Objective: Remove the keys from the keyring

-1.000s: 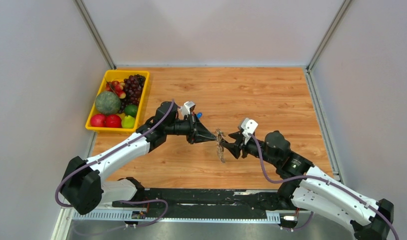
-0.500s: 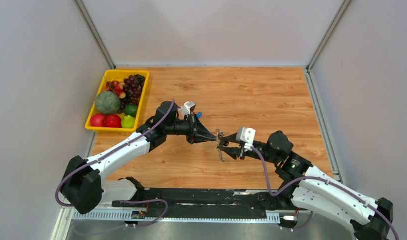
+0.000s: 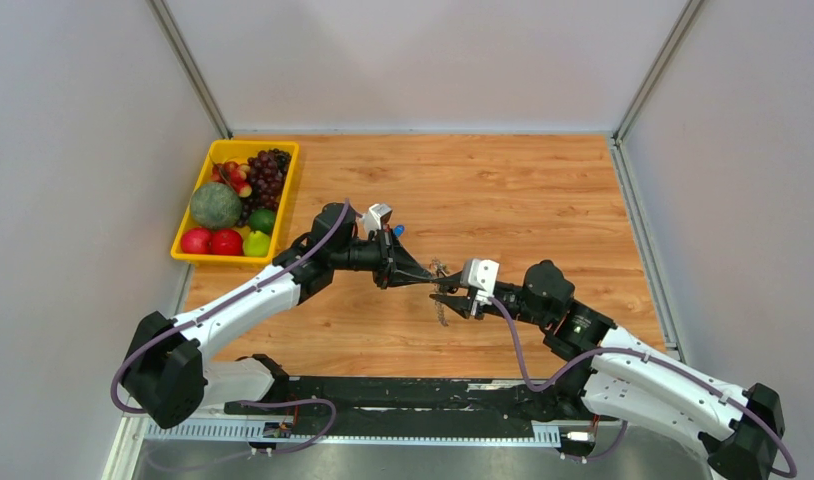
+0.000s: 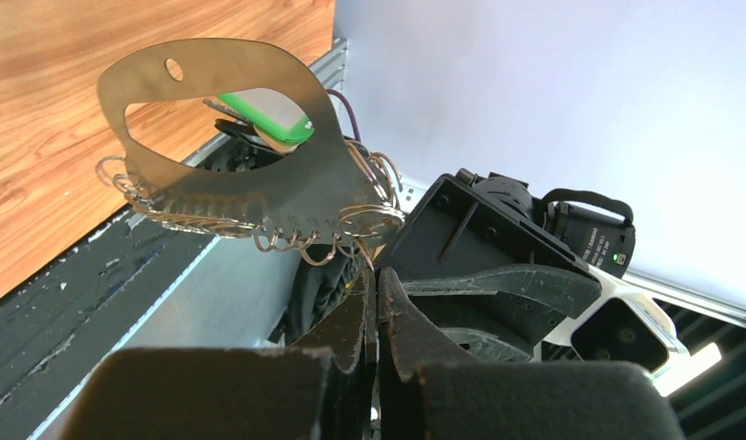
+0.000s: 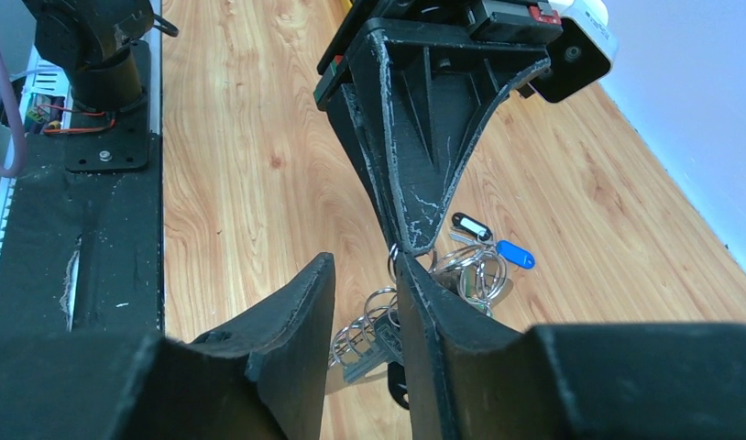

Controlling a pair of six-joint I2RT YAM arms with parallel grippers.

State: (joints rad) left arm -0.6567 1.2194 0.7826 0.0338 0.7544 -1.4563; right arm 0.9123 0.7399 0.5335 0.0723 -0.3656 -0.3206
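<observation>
Silvery wire and a thin metal plate make up the keyring [image 4: 259, 197]. The left gripper [image 4: 377, 284] pinches it, jaws clenched tight on the wire loops along its lower edge. A green tag [image 4: 273, 115] shows through the plate's cut-out. In the overhead view the bundle hangs in the air over the middle of the table [image 3: 543, 180], somewhat toward the near edge and touching no surface that I can see.

Keys dangle below the left gripper's tip. I can make out a blue-headed key [image 5: 516, 254] and a black-and-white one just beside it, both loose on the table. The rest are tangled in the rings and too small to count.

Change noted: over the last second the right gripper [image 5: 362, 275] has come in from the right, and its jaws have narrowed as it came. Its fingertips now stand just beside the left gripper's tip, level with the rings. The jaws are still parted, with a clear gap between them. Wire loops show through that gap, but I cannot confirm that either finger bears on them, so I record the right gripper as not yet grasping.

Assessment: this is the approach to another pull. The left arm serves as anchor, and the right is closing to take a key or ring. Two keys already lie detached on the table, so the task is partly done. My concern is the tangle, because a close on several loops at once would drag the whole bundle rather than free one key.
</observation>
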